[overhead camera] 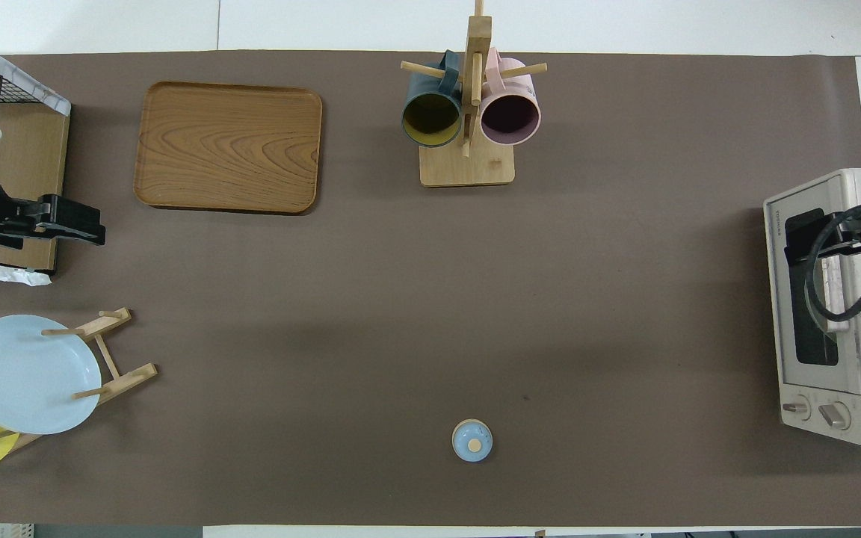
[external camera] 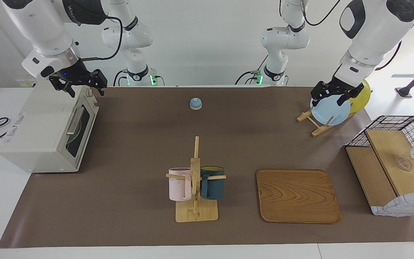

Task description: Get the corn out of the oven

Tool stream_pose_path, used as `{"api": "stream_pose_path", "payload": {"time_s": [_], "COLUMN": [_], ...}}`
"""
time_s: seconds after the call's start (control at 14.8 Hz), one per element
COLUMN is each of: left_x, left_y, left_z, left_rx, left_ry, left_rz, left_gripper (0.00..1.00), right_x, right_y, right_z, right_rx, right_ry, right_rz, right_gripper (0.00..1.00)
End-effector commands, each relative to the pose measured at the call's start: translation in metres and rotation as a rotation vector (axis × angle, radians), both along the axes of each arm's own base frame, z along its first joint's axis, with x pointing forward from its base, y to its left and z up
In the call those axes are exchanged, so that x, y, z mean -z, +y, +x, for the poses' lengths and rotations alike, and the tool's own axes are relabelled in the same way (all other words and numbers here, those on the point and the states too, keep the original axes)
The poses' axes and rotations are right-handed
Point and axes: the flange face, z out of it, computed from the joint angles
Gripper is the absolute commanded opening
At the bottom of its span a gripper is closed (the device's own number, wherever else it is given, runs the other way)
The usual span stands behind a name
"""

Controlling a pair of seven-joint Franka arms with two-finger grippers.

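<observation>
Grippers, both spread and empty: your right gripper (external camera: 79, 83) hangs over the toaster oven (external camera: 45, 129); the left gripper (external camera: 332, 94) waits near the wire basket. Corn unseen, presumably inside; door (external camera: 81, 124) shut, so a hasty pull on the handle (external camera: 74, 120) could drag the oven across the brown mat (external camera: 138, 144). White walls surround.

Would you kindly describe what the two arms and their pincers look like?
Both arms are glossy white with rounded, bulbous segments and dark grey or black panels at the joints. Black cables loop along them. Each ends in a black pincer of angular linked parts: the right pincer hangs from a white wrist with a metallic ring and a small lit spot; the left pincer likewise. Green lights glow at the bases.
</observation>
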Motion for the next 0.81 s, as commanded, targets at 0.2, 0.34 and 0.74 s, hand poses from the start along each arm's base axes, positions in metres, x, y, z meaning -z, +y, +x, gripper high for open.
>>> {"api": "stream_pose_path", "payload": {"time_s": [0.2, 0.34, 0.74], "left_x": [-0.002, -0.002, -0.002], "left_y": [0.003, 0.003, 0.003], "left_z": [-0.007, -0.007, -0.007], "left_rx": [-0.008, -0.008, -0.008], "left_ry": [0.003, 0.003, 0.003], "left_rz": [-0.013, -0.013, -0.013], "left_gripper": [1.00, 1.00, 1.00], "right_x": [-0.001, -0.003, 0.003], "right_y": [-0.005, -0.003, -0.004], "right_z": [0.002, 0.009, 0.013], "right_rx": [0.010, 0.005, -0.003], "right_ry": [-0.043, -0.103, -0.126], "right_rz": [0.027, 0.026, 0.027], "right_gripper": [1.00, 1.00, 1.00]}}
